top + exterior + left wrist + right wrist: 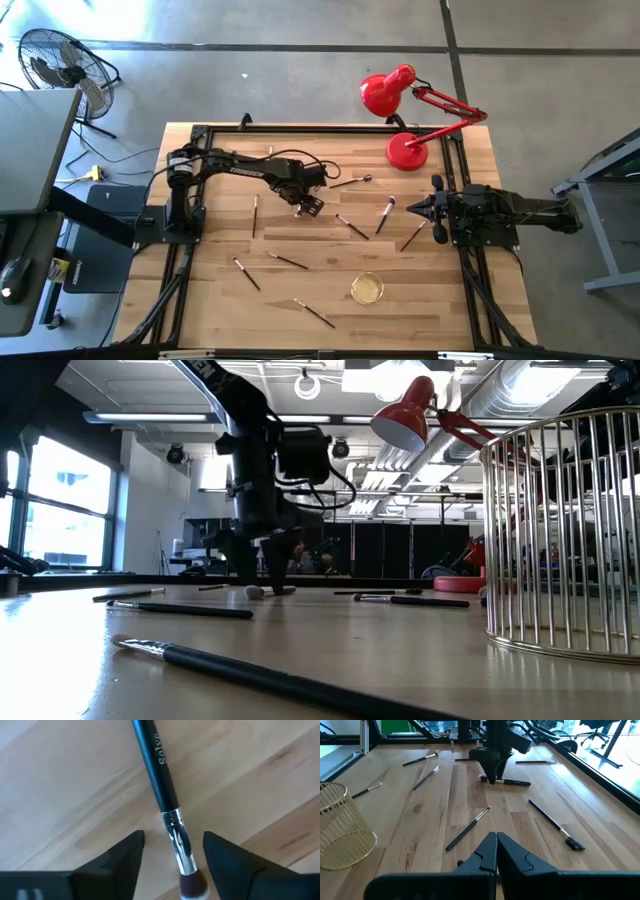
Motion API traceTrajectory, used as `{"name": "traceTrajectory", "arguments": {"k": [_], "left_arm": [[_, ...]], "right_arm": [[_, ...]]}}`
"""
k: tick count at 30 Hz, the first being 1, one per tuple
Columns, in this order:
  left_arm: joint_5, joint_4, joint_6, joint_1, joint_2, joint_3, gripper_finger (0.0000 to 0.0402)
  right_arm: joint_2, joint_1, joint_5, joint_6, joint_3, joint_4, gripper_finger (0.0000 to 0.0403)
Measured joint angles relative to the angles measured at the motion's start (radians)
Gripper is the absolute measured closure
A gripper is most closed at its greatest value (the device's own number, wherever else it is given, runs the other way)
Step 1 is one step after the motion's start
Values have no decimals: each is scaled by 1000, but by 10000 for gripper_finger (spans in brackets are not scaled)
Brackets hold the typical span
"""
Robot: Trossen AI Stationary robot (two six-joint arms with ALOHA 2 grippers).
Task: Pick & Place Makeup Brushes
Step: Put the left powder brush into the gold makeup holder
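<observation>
My left gripper (172, 857) hangs spread astride the black-handled makeup brush (157, 767) lying flat on the wooden table (60, 785), its ferrule between my fingers, long axis crossing my closing line.

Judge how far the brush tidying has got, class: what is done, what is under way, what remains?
Done: nothing visible; the gold wire basket looks empty. Under way: the left gripper is open, straddling a black-handled brush on the table. Left: the other brushes lie scattered. The right gripper waits shut at the table's right edge.
</observation>
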Motion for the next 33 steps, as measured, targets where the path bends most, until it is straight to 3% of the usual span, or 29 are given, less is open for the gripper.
{"name": "traceTrajectory", "arguments": {"k": [13,20,33], "left_arm": [[-32,-39,105,0,4,-1,366],[-55,-50,159,-1,5,6,368],[-74,-234,369,-1,16,192,368]], "right_arm": [[0,0,0,0,0,0,402],[0,0,0,0,0,0,402],[0,0,0,0,0,0,402]]}}
